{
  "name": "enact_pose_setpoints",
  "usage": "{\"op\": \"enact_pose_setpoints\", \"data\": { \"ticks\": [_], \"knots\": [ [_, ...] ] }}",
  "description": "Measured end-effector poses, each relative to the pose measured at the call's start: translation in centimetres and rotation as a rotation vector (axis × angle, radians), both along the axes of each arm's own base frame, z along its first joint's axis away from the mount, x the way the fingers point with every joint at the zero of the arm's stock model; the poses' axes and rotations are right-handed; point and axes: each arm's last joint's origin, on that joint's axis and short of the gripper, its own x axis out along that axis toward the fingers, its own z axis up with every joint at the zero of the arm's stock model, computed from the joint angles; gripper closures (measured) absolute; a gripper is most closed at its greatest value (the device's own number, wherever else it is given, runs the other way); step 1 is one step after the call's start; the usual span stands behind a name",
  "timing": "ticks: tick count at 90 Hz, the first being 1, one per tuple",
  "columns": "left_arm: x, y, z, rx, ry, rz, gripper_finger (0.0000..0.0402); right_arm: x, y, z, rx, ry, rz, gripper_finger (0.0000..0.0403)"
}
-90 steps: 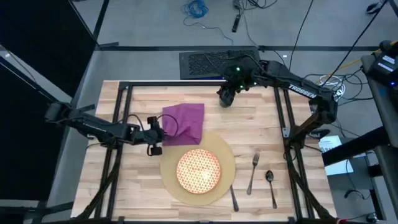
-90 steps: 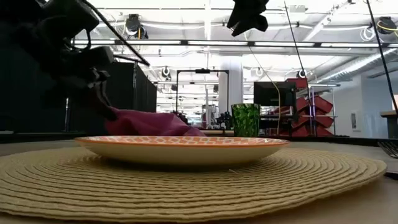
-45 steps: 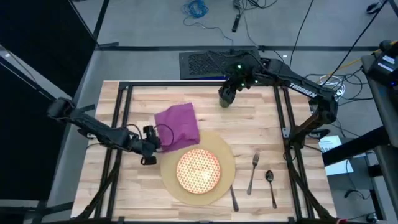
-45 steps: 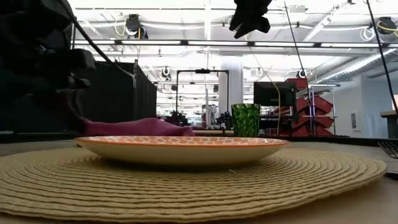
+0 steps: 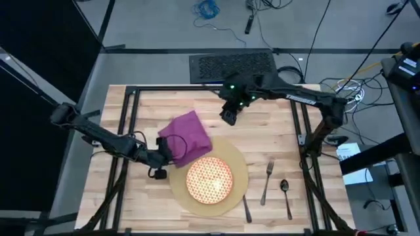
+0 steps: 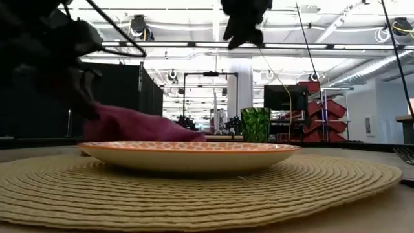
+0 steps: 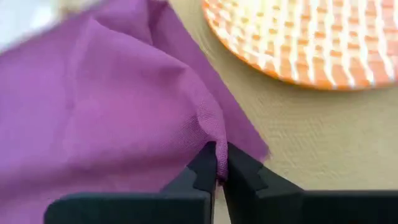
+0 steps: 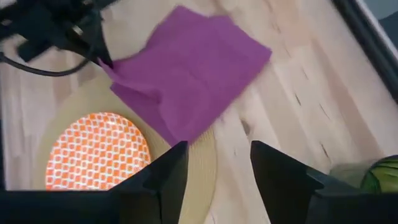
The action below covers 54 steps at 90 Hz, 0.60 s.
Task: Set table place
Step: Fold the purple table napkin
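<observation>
A purple napkin [image 5: 187, 134] lies on the wooden table [image 5: 275, 128], its near part draped over the far-left rim of the round tan mat, the place [image 5: 237, 164]. On the mat sits an orange-and-white lattice plate [image 5: 210, 178]. My left gripper [image 5: 165, 154] is at the napkin's near-left corner, shut on it. My right gripper [image 5: 228, 118] hovers open above the table just to the right of the napkin's far end, touching nothing. In its wrist view the fingers [image 8: 171, 171] stand wide apart. My left gripper pinches a raised fold of the napkin [image 7: 216, 148] between its two fingertips, at the cloth's near-left corner. The fingers come in low from the table's left. The pinched ridge is lifted a little [image 6: 107, 116]; the rest of the napkin lies on the table and mat.
A green glass [image 6: 256, 124] stands at the far side of the table, beside my right gripper [image 8: 385, 174]. A fork [image 5: 268, 182], spoon [image 5: 286, 196] and knife [image 5: 247, 210] lie to the right of the mat. Black frame bars run along the table's edges.
My left gripper has drawn the napkin's corner toward the near edge and then a little right; the napkin has turned about, and its held fold, which dipped, has risen again. My right gripper has moved left and toward the napkin, away from the green glass.
</observation>
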Motion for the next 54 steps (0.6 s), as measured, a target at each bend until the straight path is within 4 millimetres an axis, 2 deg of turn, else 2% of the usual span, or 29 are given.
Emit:
{"op": "enact_pose_setpoints", "data": {
  "ticks": [13,30,39,46,54],
  "knots": [
    [-0.3,0.0,-0.7,-0.022,0.060,-0.016,0.0352,0.4,-0.6,-0.6,0.003,0.013,-0.003,0.0245],
    [-0.1,-0.2,-0.6,-0.080,0.037,-0.023,0.0274,0.4,-1.0,-0.5,0.011,-0.009,0.007,0.0245],
    [0.0,-0.3,-0.3,-0.135,0.027,0.036,0.0234,0.4,-1.2,-0.5,0.007,-0.018,0.002,0.0245],
    [0.0,-0.3,-0.2,-0.168,0.053,0.049,0.0213,1.0,-1.4,-1.0,0.007,-0.027,0.005,0.0245],
    [-0.3,-0.3,-0.1,-0.184,0.102,0.077,0.0202,2.0,-1.6,-2.3,0.046,-0.009,0.039,0.0245]
  ]
}}
